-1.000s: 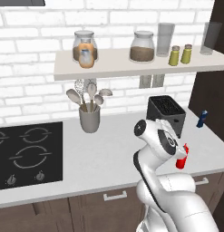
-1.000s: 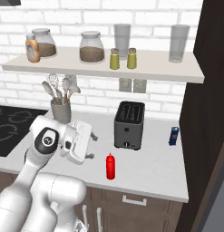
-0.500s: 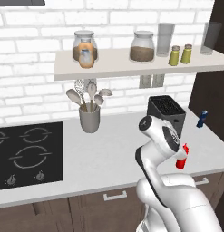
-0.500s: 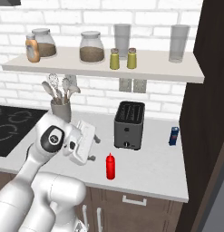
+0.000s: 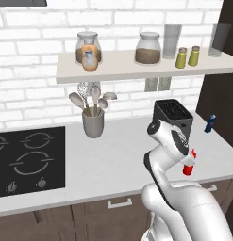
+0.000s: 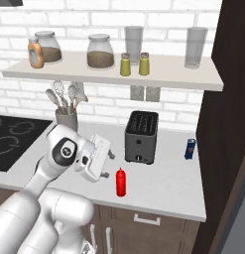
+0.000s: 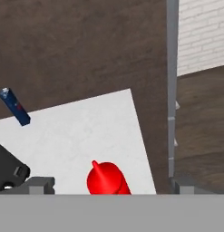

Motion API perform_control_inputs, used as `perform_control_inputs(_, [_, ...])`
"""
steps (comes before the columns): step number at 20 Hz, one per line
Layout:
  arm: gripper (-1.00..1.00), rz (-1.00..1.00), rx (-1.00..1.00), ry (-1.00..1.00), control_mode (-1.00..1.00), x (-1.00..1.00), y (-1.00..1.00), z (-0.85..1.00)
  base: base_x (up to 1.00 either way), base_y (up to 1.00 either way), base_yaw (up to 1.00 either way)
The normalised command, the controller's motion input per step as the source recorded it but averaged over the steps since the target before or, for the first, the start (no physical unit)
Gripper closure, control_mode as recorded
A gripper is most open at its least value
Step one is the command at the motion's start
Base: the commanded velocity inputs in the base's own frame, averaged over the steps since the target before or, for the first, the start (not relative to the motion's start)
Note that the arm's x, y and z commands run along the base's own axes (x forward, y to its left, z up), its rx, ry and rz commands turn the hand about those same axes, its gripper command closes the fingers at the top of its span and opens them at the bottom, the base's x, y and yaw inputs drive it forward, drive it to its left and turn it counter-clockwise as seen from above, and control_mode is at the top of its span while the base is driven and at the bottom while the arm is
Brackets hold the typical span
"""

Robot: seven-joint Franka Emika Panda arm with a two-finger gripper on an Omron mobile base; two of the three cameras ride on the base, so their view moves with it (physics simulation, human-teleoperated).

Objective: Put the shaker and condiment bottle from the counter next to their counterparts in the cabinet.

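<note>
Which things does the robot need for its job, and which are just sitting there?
Needed: red bottle, two shakers and orange bottle on the shelf, open gripper.

Just sitting: toaster, blue bottle, utensil pot, jars, glasses.

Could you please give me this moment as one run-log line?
gripper: open, beside red bottle, not touching | red bottle: upright on counter | two shakers: on shelf | orange bottle: on shelf

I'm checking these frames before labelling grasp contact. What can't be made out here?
- Condiment bottle, left base view: mostly hidden behind the arm.
- Condiment bottle, hand view: base cut off at the bottom.
- Gripper, right base view: fingertips too small to judge their gap.
- Blue bottle: label too small to read.
</note>
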Motion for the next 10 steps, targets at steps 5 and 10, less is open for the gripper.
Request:
perform_control_inputs(5, [-1.00, 0.00, -0.14, 0.00, -1.00, 0.00, -0.30, -0.97, 0.00, 0.00, 0.00])
perform_control_inputs(10, [-1.00, 0.03, -0.28, 0.01, -1.00, 0.00, -0.30, -1.00, 0.00, 0.00, 0.00])
